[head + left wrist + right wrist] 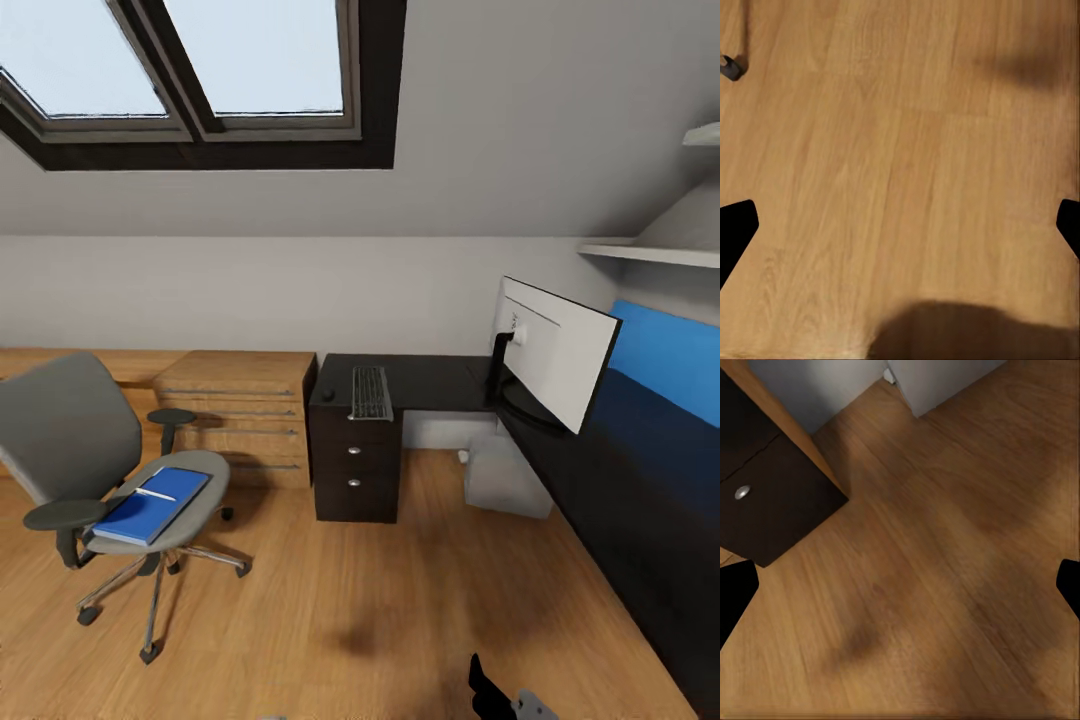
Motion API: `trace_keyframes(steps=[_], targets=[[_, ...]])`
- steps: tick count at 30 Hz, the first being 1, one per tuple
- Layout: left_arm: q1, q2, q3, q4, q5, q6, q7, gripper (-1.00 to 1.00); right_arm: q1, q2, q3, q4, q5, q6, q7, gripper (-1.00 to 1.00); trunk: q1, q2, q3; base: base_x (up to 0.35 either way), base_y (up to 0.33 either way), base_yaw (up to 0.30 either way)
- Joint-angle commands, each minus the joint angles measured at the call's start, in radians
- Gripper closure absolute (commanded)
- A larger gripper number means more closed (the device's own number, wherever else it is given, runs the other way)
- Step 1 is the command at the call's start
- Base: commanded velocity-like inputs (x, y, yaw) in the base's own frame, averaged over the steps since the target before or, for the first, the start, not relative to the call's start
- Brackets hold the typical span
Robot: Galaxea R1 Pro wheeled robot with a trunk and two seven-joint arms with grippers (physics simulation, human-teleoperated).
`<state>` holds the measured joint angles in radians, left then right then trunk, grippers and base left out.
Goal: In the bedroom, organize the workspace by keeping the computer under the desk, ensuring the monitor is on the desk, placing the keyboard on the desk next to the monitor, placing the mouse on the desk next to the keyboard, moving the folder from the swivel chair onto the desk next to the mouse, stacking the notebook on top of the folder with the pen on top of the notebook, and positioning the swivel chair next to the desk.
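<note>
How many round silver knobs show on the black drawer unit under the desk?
2: one silver knob on the middle drawer, one on the lowest drawer of the black drawer unit. The top drawer's front shows none.

Under both sets of fingers lies open wooden floor point(900, 165). The left fingers point(735, 232) stand wide, with one chair caster point(730, 67) off past them. Ahead of the right fingers point(735, 592), also wide, the black drawer unit point(772, 502) and the pale computer point(937, 379) flank a strip of floor. The swivel chair point(70, 430) blocks the far left; the monitor point(555, 355) crowds the surface point(430, 385).
</note>
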<state>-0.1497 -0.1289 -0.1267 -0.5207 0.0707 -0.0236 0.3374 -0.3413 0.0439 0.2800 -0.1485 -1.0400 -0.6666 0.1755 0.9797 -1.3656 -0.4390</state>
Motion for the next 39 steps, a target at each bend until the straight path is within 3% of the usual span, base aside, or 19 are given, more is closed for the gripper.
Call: trace_keyframes(steps=[1, 10, 15, 20, 22, 24, 26, 27, 28, 29, 32, 33, 39], targets=[[-0.001, 0.001, -0.007, 0.0, 0.008, -0.003, 0.008, -1.0, -0.001, 0.0, 0.004, 0.001, -0.011, -0.003, 0.007, -1.0, -0.005, 0.007, 0.002, -0.275, -0.24, 0.0], [-0.001, 0.002, -0.002, -0.01, 0.01, -0.003, 0.005, -1.0, -0.001, -0.001, 0.007, -0.001, -0.008, -0.004, 0.008, -1.0, -0.039, 0.07, 0.03, -0.21, -0.19, 0.0], [-0.001, -0.004, 0.004, -0.176, 0.013, 0.02, 0.001, -1.0, -0.005, -0.002, 0.005, -0.077, -0.006, 0.001, 0.003, -1.0, -0.058, 0.105, 0.046, -0.021, -0.018, 0.0], [-0.001, -0.016, 0.004, -0.395, 0.015, 0.176, 0.002, -1.0, -0.01, -0.022, 0.004, -0.228, 0.006, 0.008, 0.0, -1.0, -0.077, 0.14, 0.062, -0.005, -0.004, 0.0], [-0.001, -0.028, 0.003, -0.516, 0.016, 0.294, 0.002, -1.0, -0.012, -0.04, 0.004, -0.336, 0.038, 0.026, -0.018, -1.0, -0.085, 0.154, 0.068, -0.002, -0.001, 0.0], [-0.001, -0.039, 0.0, -0.638, 0.016, 0.398, 0.002, -1.0, -0.013, -0.053, 0.003, -0.458, 0.09, 0.079, -0.09, -1.0, -0.093, 0.168, 0.074, 0.0, 0.0, 0.0], [-0.001, -0.046, -0.002, -0.793, 0.017, 0.501, 0.002, -1.0, -0.014, -0.076, 0.0, -0.642, 0.182, 0.232, -0.276, -1.0, -0.1, 0.182, 0.081, 0.0, 0.0, 0.0], [-0.001, -0.046, -0.001, -0.828, 0.017, 0.52, 0.002, -1.0, -0.014, -0.086, -0.001, -0.692, 0.206, 0.284, -0.332, -1.0, -0.104, 0.189, 0.084, 0.0, 0.0, 0.0], [-0.001, -0.046, 0.0, -0.889, 0.018, 0.551, 0.002, -1.0, -0.014, -0.105, -0.002, -0.789, 0.256, 0.402, -0.449, -1.0, -0.108, 0.196, 0.087, 0.0, 0.0, 0.0], [-0.001, -0.046, 0.004, -0.952, 0.029, 0.586, 0.003, -1.0, -0.014, -0.137, -0.003, -0.974, 0.334, 0.666, -0.658, -1.0, -0.112, 0.203, 0.09, 0.0, 0.0, 0.0], [0.0, -0.046, 0.007, -0.96, 0.048, 0.598, 0.004, -1.0, -0.013, -0.152, -0.003, -1.099, 0.364, 0.833, -0.759, -1.0, -0.123, 0.224, 0.099, 0.0, 0.0, 0.0], [0.001, -0.046, 0.028, -0.954, 0.087, 0.607, 0.007, -1.0, -0.007, -0.163, -0.003, -1.24, 0.386, 0.977, -0.837, -1.0, -0.127, 0.231, 0.102, 0.0, 0.0, 0.0], [0.024, -0.046, 0.04, -0.954, 0.116, 0.61, 0.059, -1.0, 0.014, -0.166, 0.002, -1.265, 0.409, 1.017, -0.861, -1.0, -0.15, 0.273, 0.121, -0.011, -0.024, 0.0]])
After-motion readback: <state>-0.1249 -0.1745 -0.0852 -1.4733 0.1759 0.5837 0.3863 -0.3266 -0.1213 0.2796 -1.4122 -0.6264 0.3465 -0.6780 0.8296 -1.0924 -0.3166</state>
